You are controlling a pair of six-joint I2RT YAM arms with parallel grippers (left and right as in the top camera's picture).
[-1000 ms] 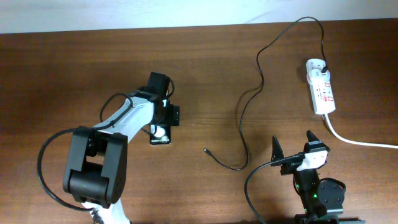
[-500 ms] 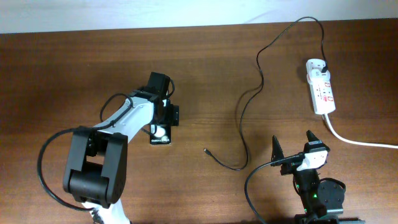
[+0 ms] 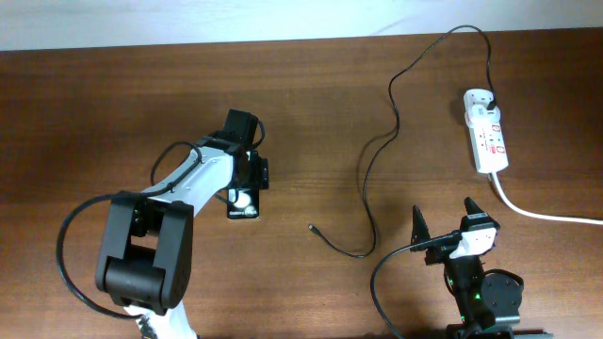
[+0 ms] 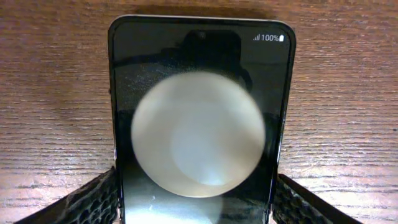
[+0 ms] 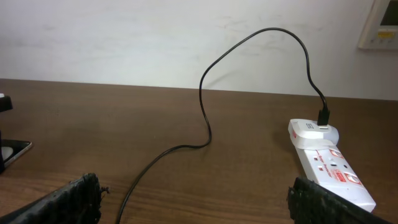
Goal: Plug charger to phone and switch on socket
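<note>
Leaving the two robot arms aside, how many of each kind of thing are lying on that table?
Phone: 1
Black charger cable: 1
White power strip: 1
Total: 3

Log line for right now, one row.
left end effector: straddling phone, grip unclear | right end effector: open, empty | charger: in socket, tip loose on table | phone: unplugged
</note>
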